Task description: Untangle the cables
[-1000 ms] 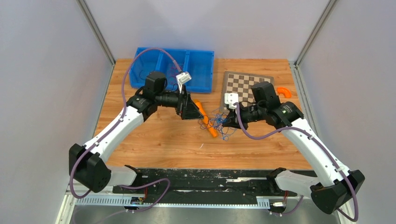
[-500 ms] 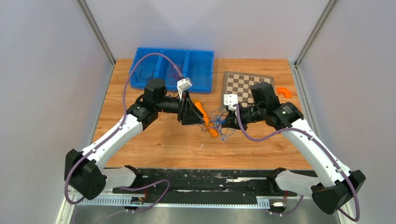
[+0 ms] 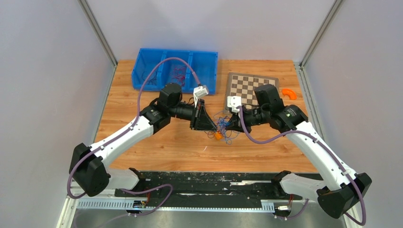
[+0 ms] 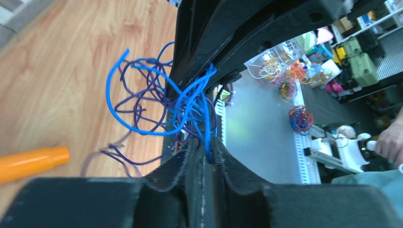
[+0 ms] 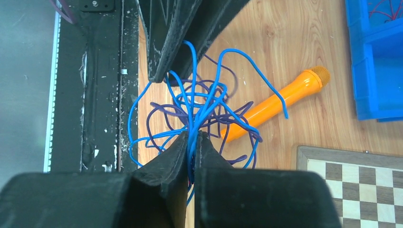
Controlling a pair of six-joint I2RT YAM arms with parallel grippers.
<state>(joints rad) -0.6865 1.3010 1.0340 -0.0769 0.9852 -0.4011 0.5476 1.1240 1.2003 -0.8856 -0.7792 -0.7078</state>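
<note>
A hand-sized tangle of thin blue and dark purple cables (image 3: 221,125) hangs between both grippers over the middle of the table. From the left, my left gripper (image 3: 212,124) has its jaws closed on a few blue strands (image 4: 207,142). From the right, my right gripper (image 3: 230,125) is shut on a bundle of blue strands (image 5: 192,135). In the right wrist view the cables (image 5: 199,107) loop out in front of the right gripper (image 5: 191,138). In the left wrist view the loops (image 4: 147,102) spread left of the left gripper (image 4: 205,145).
An orange marker-like stick (image 5: 273,105) lies on the wood just under the tangle, partly hidden in the top view. A blue divided bin (image 3: 176,51) holding red wires (image 3: 178,74) stands at the back left. A chessboard (image 3: 247,88) and an orange curved piece (image 3: 288,93) are at the back right.
My left arm has moved right to the tangle, and its open jaws have closed on blue strands. The right arm has hardly moved and keeps its grip.
</note>
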